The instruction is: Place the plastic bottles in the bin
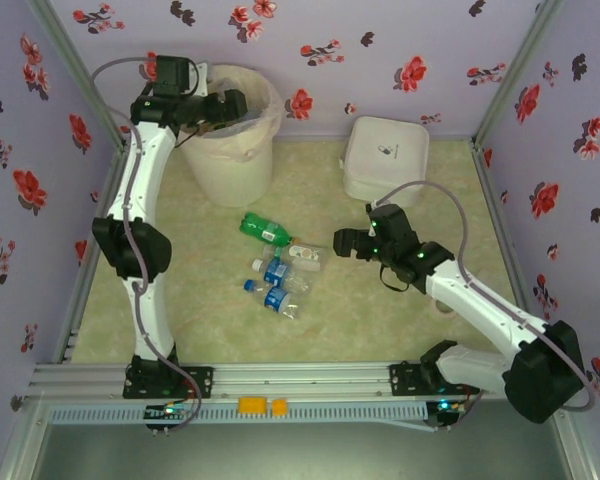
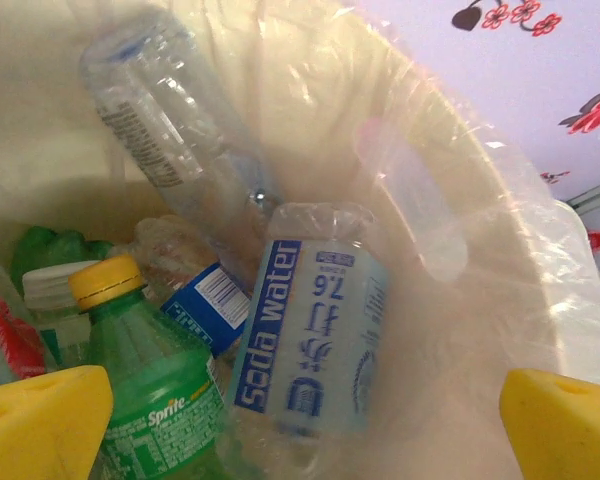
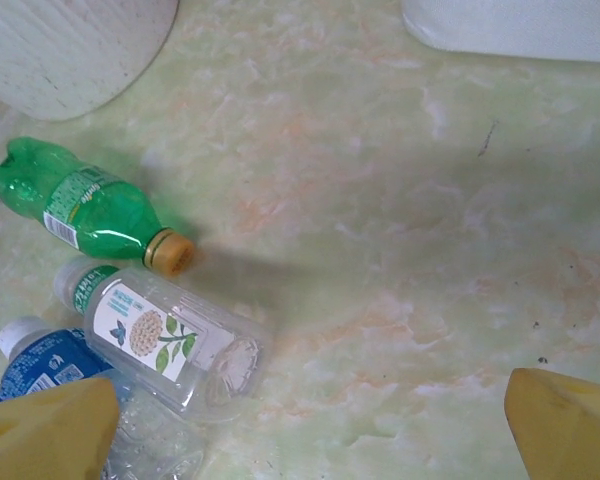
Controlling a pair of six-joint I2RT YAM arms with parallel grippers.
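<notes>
Several bottles point(image 2: 310, 340) overlap, half-hidden, inside the bin point(image 2: 505, 250).

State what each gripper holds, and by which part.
Nothing is held. Left gripper: jaws open over the tall cream-white bag-lined bin. Right gripper: jaws open above the green table.

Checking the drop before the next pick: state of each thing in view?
Bin: upright, lined, partly full.
Left gripper: open, over the bin.
Soda water bottle: loose inside the bin.
Right gripper: open, empty, above the table.
Green bottle: capped, on its side on the table.
Box: lid shut.
</notes>
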